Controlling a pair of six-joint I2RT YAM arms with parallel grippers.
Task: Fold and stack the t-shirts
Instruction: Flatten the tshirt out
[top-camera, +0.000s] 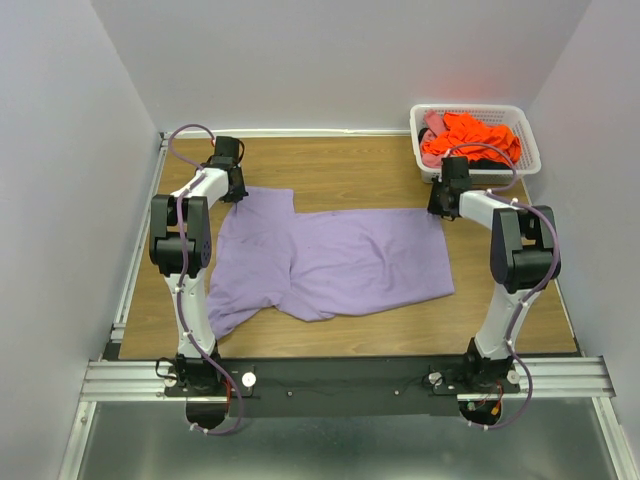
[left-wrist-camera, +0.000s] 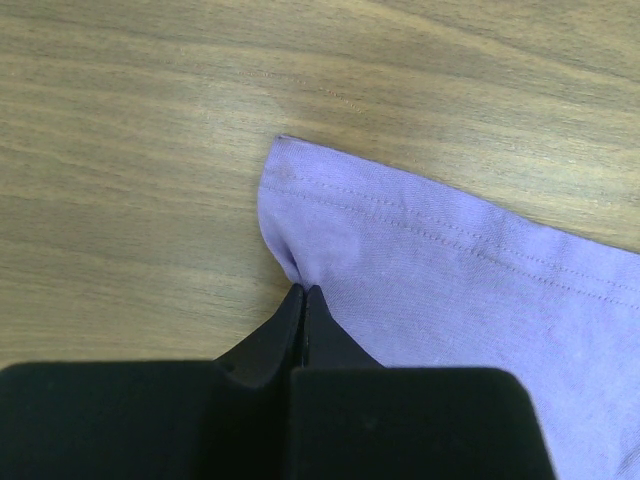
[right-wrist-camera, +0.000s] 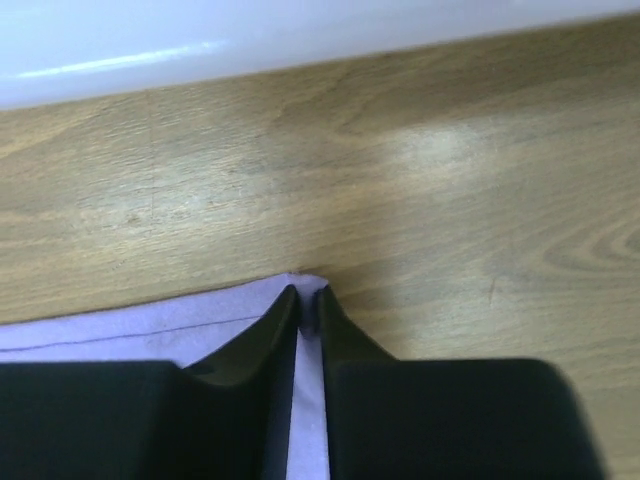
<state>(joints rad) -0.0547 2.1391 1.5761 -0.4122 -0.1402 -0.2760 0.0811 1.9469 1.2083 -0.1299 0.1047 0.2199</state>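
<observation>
The lavender t-shirt (top-camera: 340, 262) is spread at the middle of the table (top-camera: 350, 165). Its 10 o'clock corner is pinched by the closed left gripper (left-wrist-camera: 303, 292), and its 2 o'clock corner is nipped by the right gripper (right-wrist-camera: 307, 295). A first fold seems prepared: both corners should be lifted evenly and carried toward 6 o'clock. Orange t-shirts (top-camera: 470, 135) lie in the basket (top-camera: 530, 140) at 1 o'clock.
</observation>
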